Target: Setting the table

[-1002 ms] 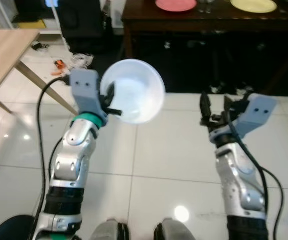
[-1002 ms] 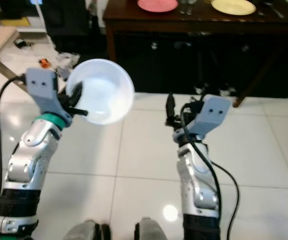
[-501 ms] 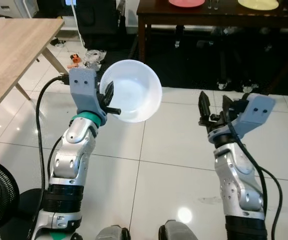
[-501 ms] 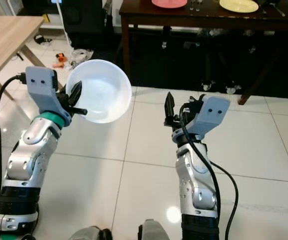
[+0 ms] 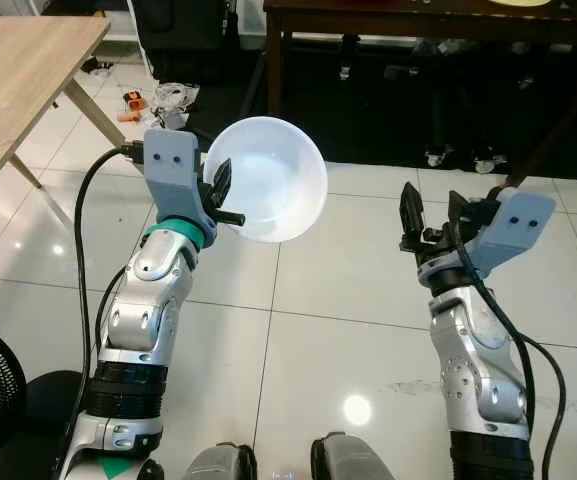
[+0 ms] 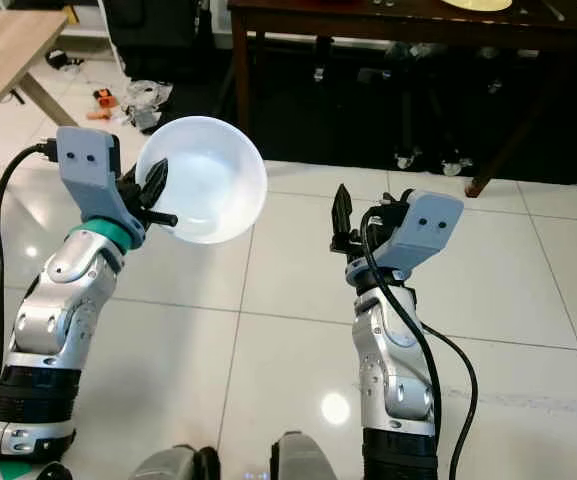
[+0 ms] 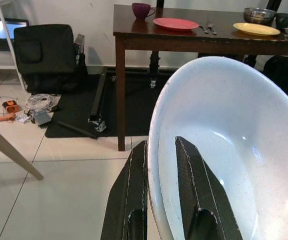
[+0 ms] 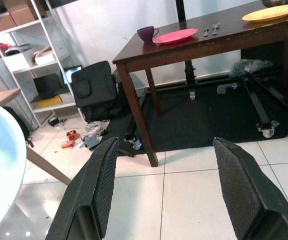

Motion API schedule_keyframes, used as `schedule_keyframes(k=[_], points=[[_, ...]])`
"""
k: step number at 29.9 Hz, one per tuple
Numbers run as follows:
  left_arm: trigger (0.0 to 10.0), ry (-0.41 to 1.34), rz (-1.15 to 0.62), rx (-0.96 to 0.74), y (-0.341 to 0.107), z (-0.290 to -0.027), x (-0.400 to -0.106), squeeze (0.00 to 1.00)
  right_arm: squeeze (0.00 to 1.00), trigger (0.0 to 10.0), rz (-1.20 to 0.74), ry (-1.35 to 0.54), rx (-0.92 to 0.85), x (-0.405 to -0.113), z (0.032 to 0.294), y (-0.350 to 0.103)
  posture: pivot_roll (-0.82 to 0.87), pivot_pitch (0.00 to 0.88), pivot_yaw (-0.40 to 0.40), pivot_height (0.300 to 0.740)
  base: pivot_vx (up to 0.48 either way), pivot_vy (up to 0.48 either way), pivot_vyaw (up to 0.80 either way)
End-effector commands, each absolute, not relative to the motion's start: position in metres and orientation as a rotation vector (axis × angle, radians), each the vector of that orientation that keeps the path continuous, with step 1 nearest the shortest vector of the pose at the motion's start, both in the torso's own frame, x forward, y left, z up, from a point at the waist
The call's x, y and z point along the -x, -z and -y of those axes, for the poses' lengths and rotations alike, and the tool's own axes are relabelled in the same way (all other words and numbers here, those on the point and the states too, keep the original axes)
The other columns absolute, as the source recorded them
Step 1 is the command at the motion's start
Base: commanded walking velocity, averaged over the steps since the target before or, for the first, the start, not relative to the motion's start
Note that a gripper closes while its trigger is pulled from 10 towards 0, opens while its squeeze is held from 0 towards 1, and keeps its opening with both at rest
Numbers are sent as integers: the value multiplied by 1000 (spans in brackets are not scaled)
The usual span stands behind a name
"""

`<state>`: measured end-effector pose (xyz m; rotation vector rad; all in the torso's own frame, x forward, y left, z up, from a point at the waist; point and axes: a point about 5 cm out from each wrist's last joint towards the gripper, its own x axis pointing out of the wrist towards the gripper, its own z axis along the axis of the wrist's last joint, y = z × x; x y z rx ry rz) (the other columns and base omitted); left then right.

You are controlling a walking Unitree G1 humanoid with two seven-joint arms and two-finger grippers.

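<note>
White plastic bowl (image 5: 268, 192), one item, in transit: the left gripper (image 7: 159, 200) is pinching its rim, one black finger lying inside the bowl and the other outside against the wall, the bowl tipped on edge with its hollow facing up and back toward the robot's head and carried at chest height over the pale tiled floor (image 5: 348, 290). Compared with a second ago the whole scene is shifting in the head views: the dark wooden table (image 7: 193, 40) is sliding toward the top edge of the picture and the light wooden table (image 5: 18, 80) is staying at the robot's left, while bowl and arms are keeping the same pose, so the camera and body are moving, not the load. Judged from this, the robot is still walking with the bowl and the placing step is not yet begun. The dark table ahead is already holding a pink plate (image 7: 175, 23), a purple cup (image 7: 142, 10), a yellow plate (image 7: 252, 28) and cutlery. The right gripper (image 8: 166, 195) is standing wide open and empty, raised beside the bowl but apart from it. Bowl surface is appearing smooth, glossy, faintly speckled, unchipped, empty.
</note>
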<state>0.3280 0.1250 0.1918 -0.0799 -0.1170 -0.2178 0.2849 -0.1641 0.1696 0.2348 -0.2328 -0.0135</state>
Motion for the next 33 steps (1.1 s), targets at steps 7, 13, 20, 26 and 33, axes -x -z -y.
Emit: schedule_keyframes(k=[7,13,20,26,33], points=[[10000,205,92,70,-187,-127,-327,0,0,10000,227,78,-214,-286,173,-167,-113,14,88,740,0,0,800],[10000,200,91,69,-187,-127,-327,0,0,10000,227,70,-221,-286,172,-167,-111,17,87,740,0,0,798],[10000,198,90,69,-187,-128,-327,0,0,10000,227,68,-222,-286,171,-167,-111,19,89,740,0,0,798],[10000,191,92,68,-188,-128,-328,0,0,10000,232,50,-233,-286,169,-167,-111,14,91,740,0,0,794],[10000,190,94,69,-189,-128,-328,0,0,10000,233,47,-236,-286,168,-168,-110,12,92,740,0,0,794]])
